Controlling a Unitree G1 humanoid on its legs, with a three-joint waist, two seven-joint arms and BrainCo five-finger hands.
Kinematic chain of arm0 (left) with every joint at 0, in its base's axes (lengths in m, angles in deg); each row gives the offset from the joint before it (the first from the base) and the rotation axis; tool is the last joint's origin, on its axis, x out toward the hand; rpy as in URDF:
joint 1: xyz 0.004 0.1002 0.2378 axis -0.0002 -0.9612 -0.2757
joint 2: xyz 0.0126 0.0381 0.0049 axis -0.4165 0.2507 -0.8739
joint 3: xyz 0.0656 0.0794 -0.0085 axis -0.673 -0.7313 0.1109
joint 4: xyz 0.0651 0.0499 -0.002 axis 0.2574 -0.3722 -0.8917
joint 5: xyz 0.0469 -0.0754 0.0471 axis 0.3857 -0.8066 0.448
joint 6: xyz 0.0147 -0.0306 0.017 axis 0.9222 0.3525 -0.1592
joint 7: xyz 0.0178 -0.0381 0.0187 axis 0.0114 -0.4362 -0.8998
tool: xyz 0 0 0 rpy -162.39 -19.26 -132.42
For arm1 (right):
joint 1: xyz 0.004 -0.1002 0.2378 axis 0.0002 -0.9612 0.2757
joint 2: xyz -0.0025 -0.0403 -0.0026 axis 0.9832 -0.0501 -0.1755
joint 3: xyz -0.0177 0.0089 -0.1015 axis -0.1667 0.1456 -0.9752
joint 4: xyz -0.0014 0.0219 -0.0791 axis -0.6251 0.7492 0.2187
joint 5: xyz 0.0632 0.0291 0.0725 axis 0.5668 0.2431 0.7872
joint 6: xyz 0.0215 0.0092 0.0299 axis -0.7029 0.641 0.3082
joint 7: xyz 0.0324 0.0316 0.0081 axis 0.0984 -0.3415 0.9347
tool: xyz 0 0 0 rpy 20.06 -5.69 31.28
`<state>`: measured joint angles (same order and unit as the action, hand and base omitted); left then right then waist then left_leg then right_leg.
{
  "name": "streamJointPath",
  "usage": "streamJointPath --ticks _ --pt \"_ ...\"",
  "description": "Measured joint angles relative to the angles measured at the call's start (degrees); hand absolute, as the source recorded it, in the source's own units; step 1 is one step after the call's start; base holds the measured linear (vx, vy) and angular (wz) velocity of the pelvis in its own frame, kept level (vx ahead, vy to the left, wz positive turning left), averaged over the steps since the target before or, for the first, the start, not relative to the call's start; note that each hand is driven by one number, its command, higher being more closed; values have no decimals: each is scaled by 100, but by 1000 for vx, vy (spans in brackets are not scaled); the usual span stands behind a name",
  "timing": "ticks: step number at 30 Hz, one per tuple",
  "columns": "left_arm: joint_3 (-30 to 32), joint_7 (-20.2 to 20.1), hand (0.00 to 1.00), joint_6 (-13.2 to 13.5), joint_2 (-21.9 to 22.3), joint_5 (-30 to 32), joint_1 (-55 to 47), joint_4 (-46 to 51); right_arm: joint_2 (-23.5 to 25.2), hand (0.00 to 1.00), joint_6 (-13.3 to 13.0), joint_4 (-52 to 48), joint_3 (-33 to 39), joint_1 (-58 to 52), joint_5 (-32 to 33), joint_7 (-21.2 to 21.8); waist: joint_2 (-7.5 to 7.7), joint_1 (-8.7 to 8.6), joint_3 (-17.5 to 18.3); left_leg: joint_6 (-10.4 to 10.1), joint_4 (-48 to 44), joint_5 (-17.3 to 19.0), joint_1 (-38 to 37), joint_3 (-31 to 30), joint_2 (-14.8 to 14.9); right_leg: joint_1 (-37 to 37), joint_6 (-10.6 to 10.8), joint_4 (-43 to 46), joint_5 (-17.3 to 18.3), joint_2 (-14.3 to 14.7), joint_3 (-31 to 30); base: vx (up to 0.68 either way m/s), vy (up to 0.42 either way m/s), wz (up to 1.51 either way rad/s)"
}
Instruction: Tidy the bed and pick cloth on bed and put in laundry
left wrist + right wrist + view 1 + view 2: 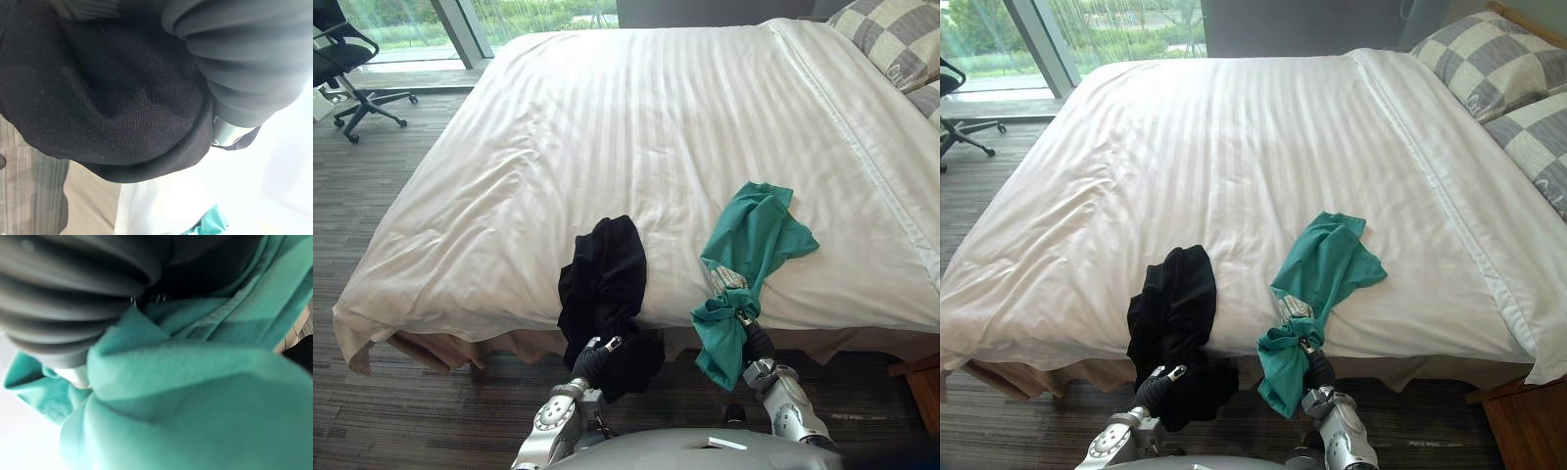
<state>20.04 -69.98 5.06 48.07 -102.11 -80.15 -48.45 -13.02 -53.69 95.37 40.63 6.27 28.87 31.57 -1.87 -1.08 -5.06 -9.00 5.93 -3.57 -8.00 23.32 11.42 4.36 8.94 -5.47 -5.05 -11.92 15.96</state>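
A black cloth [607, 264] lies at the near edge of the white bed [636, 117] and hangs down over the side. My left hand [592, 360] is below the edge with its fingers curled into the hanging black cloth [112, 98]. To its right a teal cloth [759, 230] lies on the cover, its lower end bunched and pulled over the edge. My right hand [732, 284] grips that bunch, silver fingers wrapped round the teal cloth [195, 406].
Checked pillows [896, 34] lie at the bed's far right. An office chair [342, 59] stands by the window at the far left. A wooden piece of furniture [925, 387] is at the bed's near right corner. Dark carpet [372, 196] runs along the bed's left side.
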Motion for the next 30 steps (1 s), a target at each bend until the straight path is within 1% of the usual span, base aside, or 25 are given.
streamJointPath --ticks 4,6,7,8,9,10,11,12,13,14,15,16,18,19,20,21,22,23,24,25,26,27,28,29,30 --pt "12 134 100 42 3 0 1 8 7 100 -14 -82 0 -7 -59 9 2 16 26 2 -1 13 21 -43 -6 4 -3 2 10 -3 31 -1 -1 4" --pt "11 175 100 42 3 0 14 11 13 100 -52 -332 6 -116 -145 13 -4 -21 62 20 -4 -1 147 -201 -11 2 -7 42 120 -2 59 -12 -7 33" --pt "4 174 100 42 6 0 31 16 14 100 -64 -533 27 -202 -145 12 -20 -78 73 46 -17 -21 223 -375 -3 -26 -15 191 346 23 12 12 -39 83" --pt "-6 174 100 40 6 -1 35 30 18 100 -89 -756 63 -334 -143 12 -38 -209 85 70 -29 -57 330 -679 9 -37 -72 373 664 141 -295 43 -79 153" --pt "-25 177 100 38 8 -6 101 105 34 100 -176 -1007 88 -542 -142 -11 -18 -274 108 89 -29 -117 443 -1129 -14 -63 -133 730 970 226 -517 57 -83 142" --pt "-24 177 100 37 -4 -22 84 167 34 100 -187 -1055 84 -586 -145 -21 12 -251 127 89 -29 -126 451 -1176 -15 -105 -101 878 1047 210 -480 63 -66 113" --pt "-23 211 100 37 -27 -206 4 283 32 100 -199 -1149 62 -658 -183 -30 34 -160 146 88 -30 -133 485 -1296 -19 -116 -97 1054 1171 187 -369 70 -56 57" --pt "-14 323 100 38 -25 -383 -25 303 32 100 -238 -1202 42 -690 -198 -42 37 -112 165 91 -30 -153 517 -1413 -23 -102 -142 1160 1261 178 -300 54 -43 55" --pt "10 360 100 38 -16 -463 -48 307 32 100 -240 -1238 9 -689 -209 -70 39 -104 166 96 -30 -160 530 -1457 -27 -98 -135 1211 1311 174 -297 46 -53 54" --pt "72 472 100 42 24 -682 -168 350 41 100 -240 -1326 -136 -686 -264 -89 9 -95 180 128 -31 -190 624 -1551 -32 -152 -149 1322 1415 160 -216 17 -42 41" --pt "91 558 100 55 70 -748 -261 435 40 100 -240 -1398 -209 -691 -336 -88 -22 -86 193 156 -31 -218 698 -1616 -42 -212 -150 1418 1479 142 -146 21 -53 45" --pt "93 601 100 90 82 -833 -349 481 45 100 -240 -1432 -240 -693 -414 -87 -40 -101 179 191 -31 -255 740 -1675 -64 -219 -145 1477 1522 118 -69 2 -46 55" --pt "83 706 100 172 220 -922 -474 623 40 100 -214 -1504 -265 -784 -705 -86 -65 -93 161 354 -32 -378 867 -1842 -169 -225 -120 1650 1663 -1 188 -11 -29 74" --pt "75 780 100 189 334 -1051 -543 763 35 100 -167 -1517 -289 -843 -866 -85 -68 -81 143 496 -32 -500 938 -1947 -273 -154 -114 1734 1753 -93 420 -17 -17 106" --pt "78 780 100 203 437 -1125 -616 880 26 100 -124 -1517 -292 -905 -1028 -86 -60 -50 123 626 -32 -633 988 -1919 -387 -32 -84 1783 1841 -197 725 -23 -16 120" --pt "73 768 100 203 468 -1127 -641 930 35 100 -102 -1518 -293 -947 -1076 -86 -47 -59 116 728 -32 -750 1028 -1869 -469 56 -116 1788 1901 -252 935 -45 -9 157" --pt "89 710 100 202 532 -1126 -622 994 34 100 -87 -1518 -308 -1008 -1179 -95 -8 -62 83 1111 -31 -1062 1170 -1731 -667 250 -164 1755 1956 -329 1356 -91 10 198" --pt "104 562 100 193 560 -1125 -572 1071 20 100 -59 -1593 -296 -1035 -1255 -118 76 -64 5 1729 -23 -1089 1308 -1395 -812 462 -204 1607 1964 -395 1892 -83 12 196" --pt "108 503 100 179 581 -1124 -531 1112 12 100 -57 -1660 -269 -1064 -1260 -122 26 -24 -32 1842 -155 -749 1317 -967 -820 588 -145 1568 1919 -387 2182 -56 76 191" --pt "160 382 100 117 587 -1117 -562 1135 50 100 -54 -1751 -240 -1126 -1263 -208 5 67 -72 1674 -430 -175 1327 -158 -808 842 -14 1571 1904 -400 2669 38 82 189" --pt "221 328 100 67 596 -1117 -581 1133 41 100 -52 -1887 -276 -1204 -1262 -252 118 45 -74 1725 -738 304 1353 504 -773 1091 30 1545 1878 -516 3188 38 82 200" --pt "222 290 100 29 602 -1116 -560 1133 25 100 -55 -1955 -268 -1228 -1257 -275 161 49 -92 1797 -1135 440 1462 820 -702 1158 33 1614 1878 -597 3415 90 43 189" --pt "219 262 100 5 650 -1119 -596 1135 -23 100 -55 -2041 -263 -1240 -1258 -301 141 91 -91 1834 -2023 536 1632 1375 -515 1222 31 1838 1880 -657 3702 138 78 175" --pt "219 170 100 -36 692 -1114 -677 1137 -75 100 -58 -2152 -268 -1260 -1253 -355 11 80 -53 1673 -2140 580 1651 1576 -503 1270 29 2062 1878 -613 3885 138 78 177" --pt "216 150 100 -69 680 -1114 -672 1135 -73 100 -61 -2172 -265 -1253 -1250 -375 -4 48 -48 1546 -1964 675 1654 1509 -588 1290 29 2193 1879 -613 3978 178 149 191"
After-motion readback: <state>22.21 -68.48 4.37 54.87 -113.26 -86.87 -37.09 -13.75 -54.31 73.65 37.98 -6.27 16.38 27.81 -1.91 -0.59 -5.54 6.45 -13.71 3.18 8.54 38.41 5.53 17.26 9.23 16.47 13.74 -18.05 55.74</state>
